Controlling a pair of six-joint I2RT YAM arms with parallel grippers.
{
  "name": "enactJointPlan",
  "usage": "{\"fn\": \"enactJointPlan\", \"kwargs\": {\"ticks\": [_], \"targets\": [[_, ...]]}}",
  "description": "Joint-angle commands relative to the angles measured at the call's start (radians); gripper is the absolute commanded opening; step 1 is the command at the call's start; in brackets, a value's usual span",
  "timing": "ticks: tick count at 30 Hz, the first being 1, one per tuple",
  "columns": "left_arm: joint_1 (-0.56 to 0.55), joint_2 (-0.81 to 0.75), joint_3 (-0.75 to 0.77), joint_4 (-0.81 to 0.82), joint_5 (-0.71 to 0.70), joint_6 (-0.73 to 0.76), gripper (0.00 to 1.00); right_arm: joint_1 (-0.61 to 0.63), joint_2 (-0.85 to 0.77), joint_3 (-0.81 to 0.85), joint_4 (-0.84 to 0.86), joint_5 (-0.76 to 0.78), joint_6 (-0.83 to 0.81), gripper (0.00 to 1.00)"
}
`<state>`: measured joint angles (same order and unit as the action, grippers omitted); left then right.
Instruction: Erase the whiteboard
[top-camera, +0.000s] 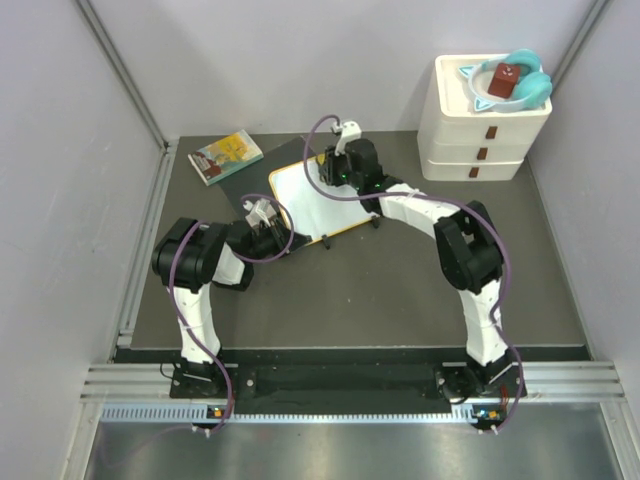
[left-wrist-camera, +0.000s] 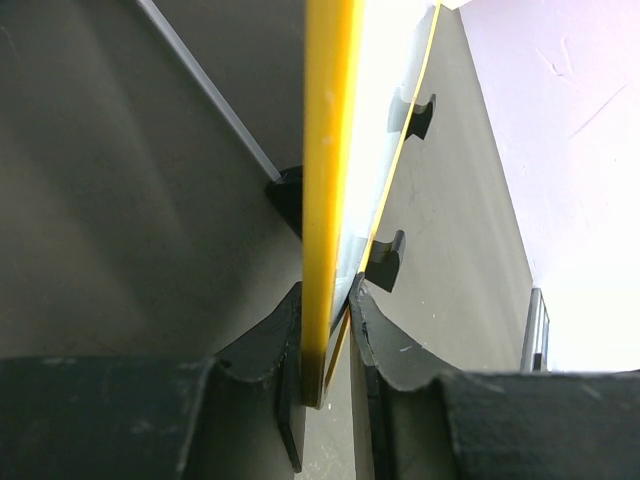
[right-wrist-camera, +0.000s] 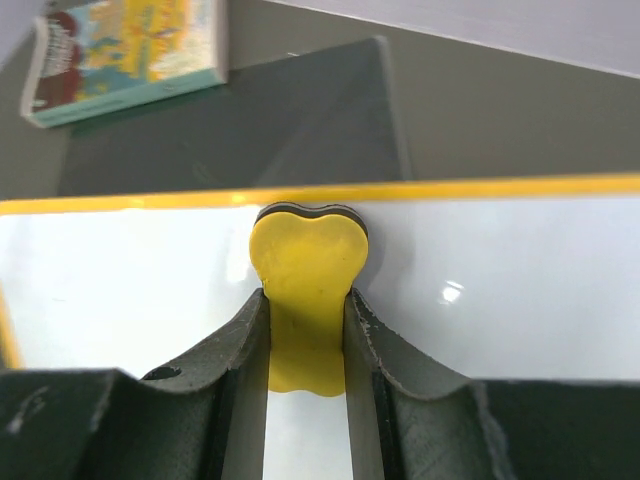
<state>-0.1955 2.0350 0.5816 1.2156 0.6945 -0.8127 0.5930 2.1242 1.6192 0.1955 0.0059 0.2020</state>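
The whiteboard, white with a yellow-orange frame, stands tilted on the dark table at centre. My left gripper is shut on the board's near-left edge; the left wrist view shows the frame edge-on between the jaws, and its black feet. My right gripper is shut on a yellow eraser with a dark felt underside. It presses the eraser flat on the white surface near the far frame edge. No scribbles show on the board.
A colourful book lies at the back left, also in the right wrist view, beside a dark grey mat under the board. A white drawer stack with a teal item on top stands at the back right.
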Motion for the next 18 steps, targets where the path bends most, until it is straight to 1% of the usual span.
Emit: {"fn": "enactJointPlan", "kwargs": {"ticks": [1, 7, 11, 12, 18], "targets": [[-0.001, 0.008, -0.022, -0.114, -0.059, 0.052, 0.0, -0.058, -0.073, -0.142, -0.015, 0.08, -0.035, 0.0], [-0.002, 0.007, -0.025, -0.111, -0.061, 0.05, 0.0, -0.001, -0.121, -0.261, -0.028, 0.098, -0.038, 0.0], [-0.001, 0.008, -0.026, -0.105, -0.061, 0.05, 0.0, 0.024, -0.151, -0.355, -0.021, 0.108, 0.011, 0.0], [-0.001, 0.007, -0.026, -0.105, -0.061, 0.05, 0.0, 0.031, -0.162, -0.375, 0.007, 0.105, 0.022, 0.0], [-0.001, 0.002, -0.031, -0.097, -0.061, 0.05, 0.0, 0.05, -0.178, -0.426, -0.024, 0.109, 0.079, 0.0]]}}
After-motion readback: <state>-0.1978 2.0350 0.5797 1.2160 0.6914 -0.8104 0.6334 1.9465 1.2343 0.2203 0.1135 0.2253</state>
